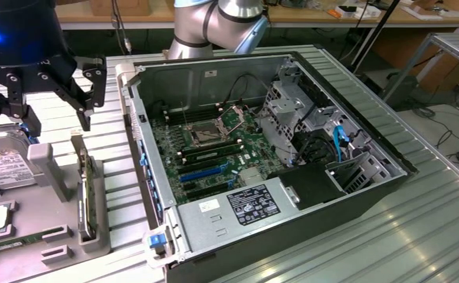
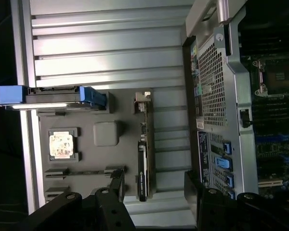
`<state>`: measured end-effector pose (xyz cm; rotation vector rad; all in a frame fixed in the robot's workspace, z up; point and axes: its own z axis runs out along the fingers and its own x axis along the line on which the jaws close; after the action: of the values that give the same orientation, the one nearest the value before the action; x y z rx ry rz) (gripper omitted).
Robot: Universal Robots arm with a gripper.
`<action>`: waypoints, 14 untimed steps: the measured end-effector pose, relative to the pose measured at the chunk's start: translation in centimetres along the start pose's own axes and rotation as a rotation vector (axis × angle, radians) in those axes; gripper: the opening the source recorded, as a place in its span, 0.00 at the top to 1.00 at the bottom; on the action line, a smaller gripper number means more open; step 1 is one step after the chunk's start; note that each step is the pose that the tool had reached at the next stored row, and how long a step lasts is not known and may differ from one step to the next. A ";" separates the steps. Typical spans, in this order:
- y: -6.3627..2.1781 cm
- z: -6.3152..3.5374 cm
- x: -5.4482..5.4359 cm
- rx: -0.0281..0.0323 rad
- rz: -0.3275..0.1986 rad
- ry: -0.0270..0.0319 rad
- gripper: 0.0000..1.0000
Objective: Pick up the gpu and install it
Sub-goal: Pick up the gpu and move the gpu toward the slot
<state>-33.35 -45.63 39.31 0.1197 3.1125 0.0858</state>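
Gripper (image 1: 56,125) hangs wide open, nothing between its black fingers, above the grey tray (image 1: 56,177) at the exterior view's left. In the wrist view the gpu (image 2: 143,159) shows between the two fingers, closer to one of them and untouched.

On one side of the card the tray also holds a raised grey block, a processor chip (image 2: 62,144) in a square recess, and a hard drive (image 2: 53,96) with blue side rails. On the card's other side, near the tray, the open computer tower (image 1: 292,147) lies on its side on the ribbed metal bench (image 1: 426,224). Its perforated rear wall faces the tray. Inside it show the motherboard (image 1: 206,147) and the labelled power supply (image 1: 245,206).

The gpu stands upright on its long edge in a slot of the tray and is seen edge-on. It is a thin green board with a black shroud along one face and a silver bracket at one end.
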 end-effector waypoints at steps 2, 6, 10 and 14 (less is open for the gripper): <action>-0.37 -0.02 0.0 0.0000 0.000 -0.0001 0.38; -0.99 -0.05 -0.1 0.0000 0.000 0.0000 0.38; -1.70 -0.09 -0.1 0.0000 0.000 0.0000 0.38; -2.02 -0.10 -0.2 -0.0001 0.000 -0.0001 0.38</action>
<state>-33.36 -47.66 39.31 0.1199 3.1123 0.0860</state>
